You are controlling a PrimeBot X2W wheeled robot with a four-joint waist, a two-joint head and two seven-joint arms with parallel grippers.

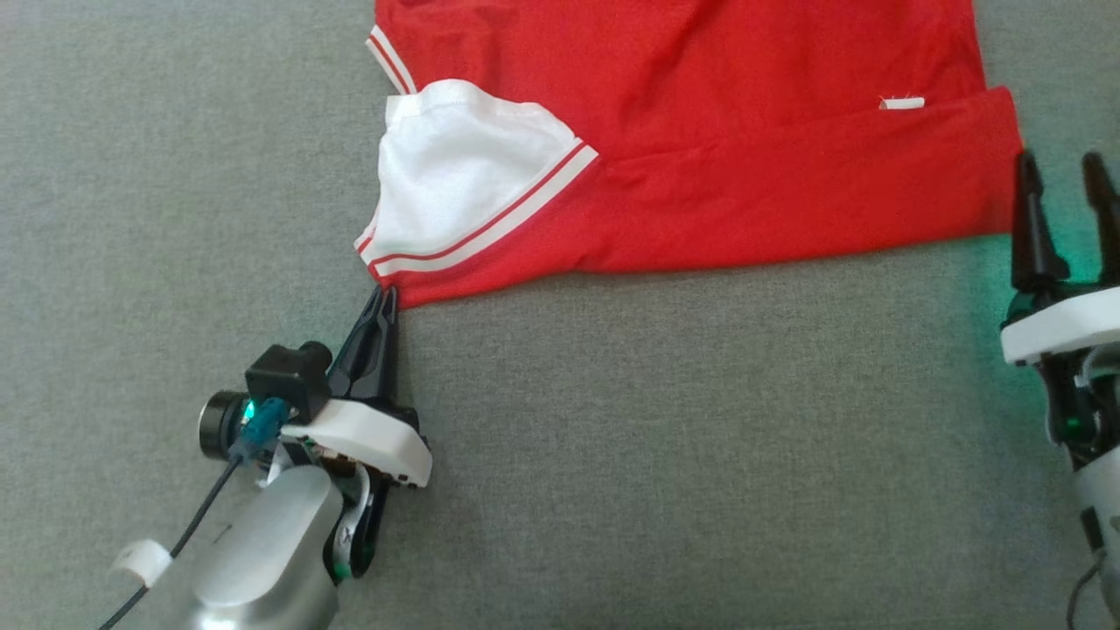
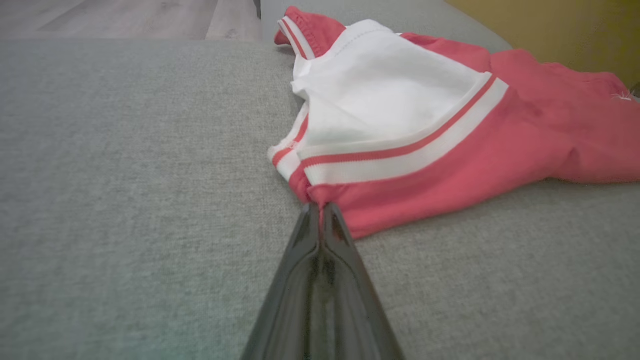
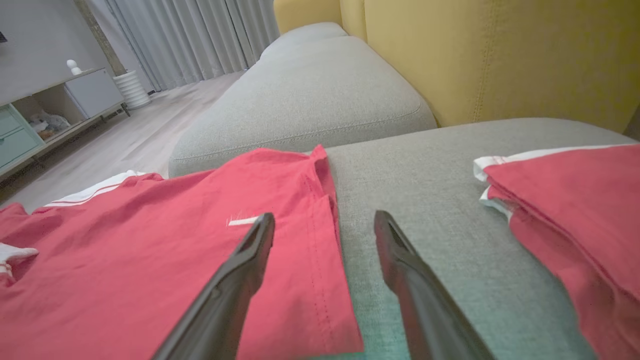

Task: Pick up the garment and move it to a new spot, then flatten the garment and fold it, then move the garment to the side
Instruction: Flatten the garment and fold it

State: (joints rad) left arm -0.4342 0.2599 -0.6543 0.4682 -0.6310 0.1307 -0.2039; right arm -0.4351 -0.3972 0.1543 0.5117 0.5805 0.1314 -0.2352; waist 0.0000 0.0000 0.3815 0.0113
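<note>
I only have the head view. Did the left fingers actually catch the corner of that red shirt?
Observer: Yes. The left wrist view shows the left gripper shut, with the corner of the red shirt bunched between its tips.
Operator: What about the right side?
Observer: The right gripper is open. The shirt's side edge runs between its fingers, one over cloth and one over the bare sofa cushion.
Operator: Anything further right?
Observer: A second red garment, folded, lies on the grey cushion there.
</note>
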